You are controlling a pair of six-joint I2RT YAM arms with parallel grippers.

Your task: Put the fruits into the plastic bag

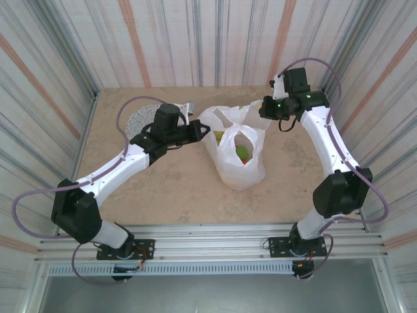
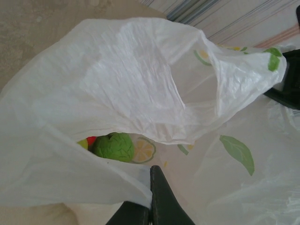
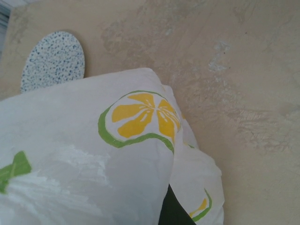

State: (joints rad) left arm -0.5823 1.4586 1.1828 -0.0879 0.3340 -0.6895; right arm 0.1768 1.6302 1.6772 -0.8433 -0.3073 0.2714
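The white plastic bag (image 1: 240,171) with citrus prints stands mid-table, its mouth held apart by both arms. Inside it lie fruits: a bumpy green one (image 2: 114,146) with a red piece (image 2: 91,139) behind it, seen from above as a green fruit (image 1: 242,153) over a red one (image 1: 246,163). My left gripper (image 1: 203,131) is shut on the bag's left rim, the film pinched between its dark fingers (image 2: 161,197). My right gripper (image 1: 264,108) is shut on the right handle. Bag film (image 3: 93,164) drapes over its one visible finger (image 3: 171,213).
A round speckled grey plate (image 1: 139,119) lies at the back left behind the left arm, and is also seen on the tan table as the plate (image 3: 54,61) beyond the bag. Striped walls close in the table on three sides.
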